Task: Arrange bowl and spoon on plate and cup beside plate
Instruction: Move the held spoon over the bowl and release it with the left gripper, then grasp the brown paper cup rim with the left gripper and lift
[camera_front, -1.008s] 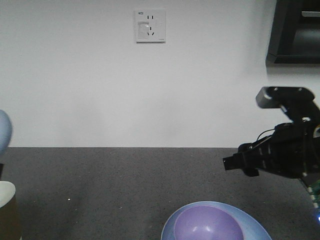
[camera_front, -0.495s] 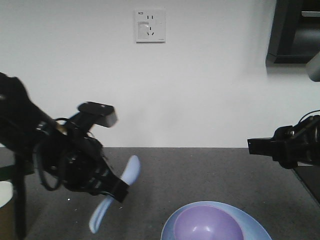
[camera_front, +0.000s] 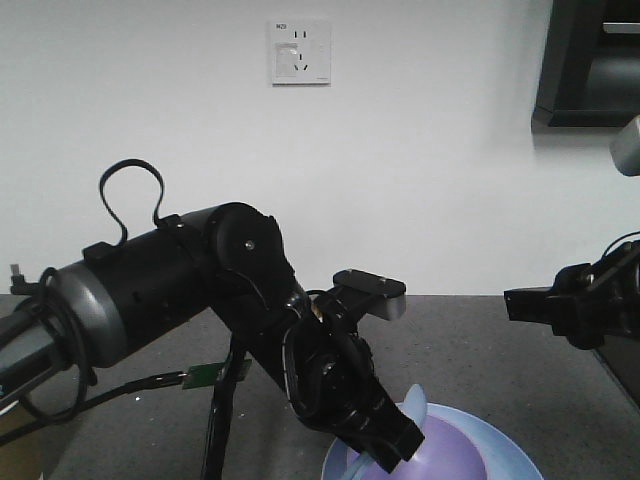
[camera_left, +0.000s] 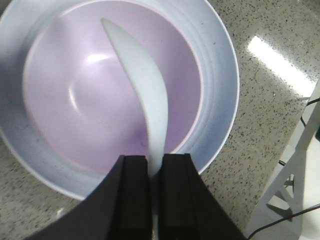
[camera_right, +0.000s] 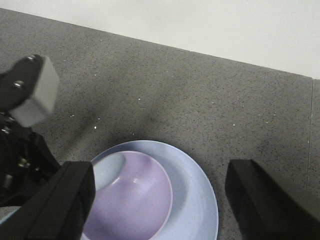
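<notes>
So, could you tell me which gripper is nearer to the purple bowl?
Left. The left gripper is at the edge of the bowl, jaws shut on the spoon that reaches over its inside. The right gripper hangs open, off to the side and higher.

Left arm (camera_front: 170, 290) is all glossy black rounded housings with a silver-grey band, a thin black cable (camera_front: 131, 162) in a loop and a small green board (camera_front: 205, 377). A grey-ended camera box (camera_front: 368, 290) caps the wrist, and the left gripper (camera_left: 155, 165) shows flat matte black fingers (camera_left: 132, 195). Right arm (camera_front: 575, 305) is black and blocky too.
</notes>
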